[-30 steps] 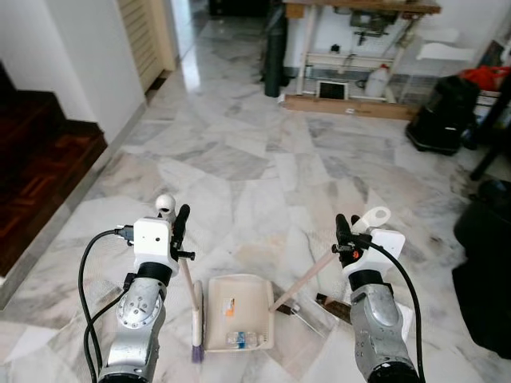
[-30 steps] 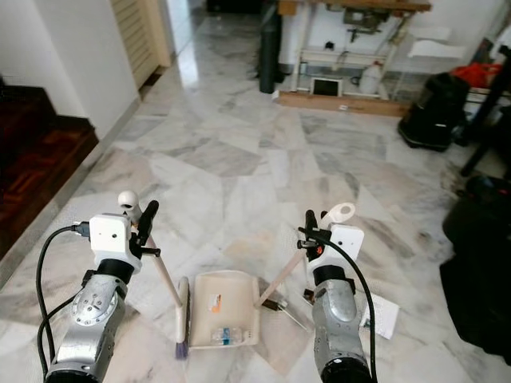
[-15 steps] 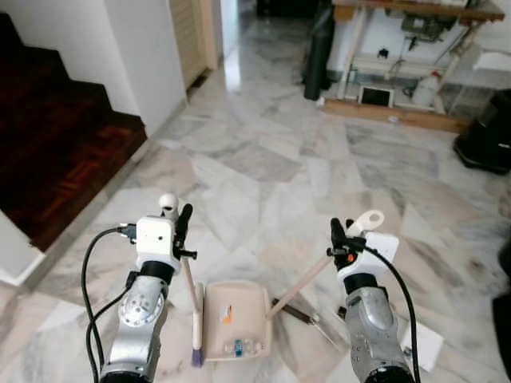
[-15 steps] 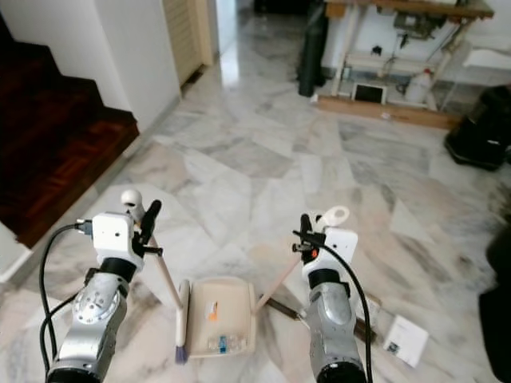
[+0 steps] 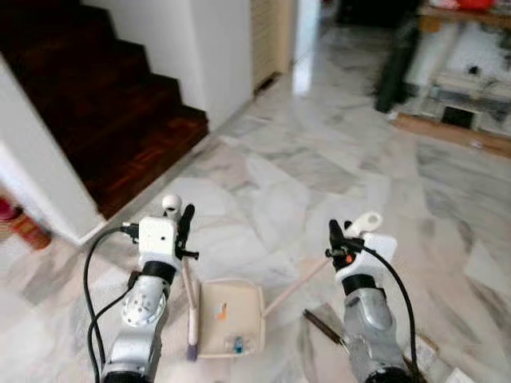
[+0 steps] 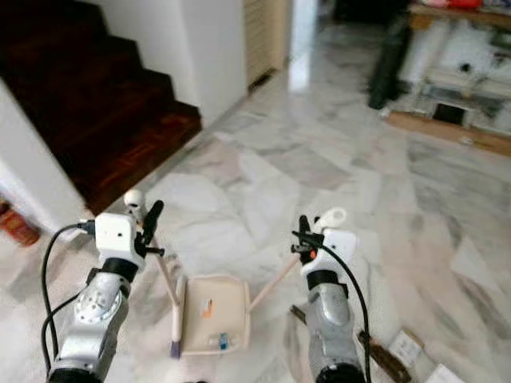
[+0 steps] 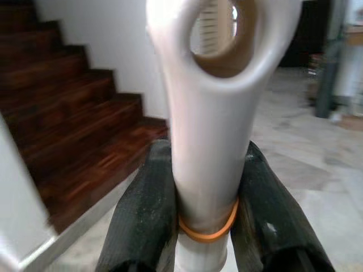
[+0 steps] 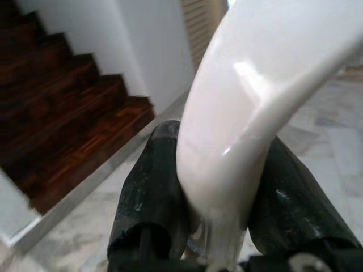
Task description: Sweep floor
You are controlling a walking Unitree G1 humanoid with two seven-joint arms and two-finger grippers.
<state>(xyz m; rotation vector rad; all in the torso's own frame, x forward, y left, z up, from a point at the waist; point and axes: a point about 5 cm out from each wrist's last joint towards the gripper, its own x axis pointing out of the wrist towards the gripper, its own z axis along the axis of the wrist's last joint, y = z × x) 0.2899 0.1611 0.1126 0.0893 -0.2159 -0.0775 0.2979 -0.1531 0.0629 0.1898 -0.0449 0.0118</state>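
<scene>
- Fingers (image 7: 142, 215) of the left gripper (image 5: 182, 231) are closed on the cream broom handle (image 7: 207, 130), one pad on each side, just under its hanging loop and level with an orange band.
- Fingers (image 8: 153, 187) of the right gripper (image 5: 339, 239) are likewise clamped on the dustpan handle (image 5: 297, 282), which slants down to the dustpan (image 5: 230, 317).
- Dustpan position: flat on the marble floor (image 5: 319, 175) between the two arms, with small debris pieces near its near edge.
- Broom head (image 5: 192, 329): touching or just beside the pan's left edge, bristle end toward the robot.
- Surroundings: dark wooden stairs (image 5: 104, 104) rise at the floor's left edge; a dark stick-like item (image 5: 326, 329) lies on the floor just right of the pan.
- Recommended procedure: keep both grips firm and the pan lip flat against the floor. Draw the broom in short strokes toward the pan. Images are blurred, so confirm debris location before each stroke.
</scene>
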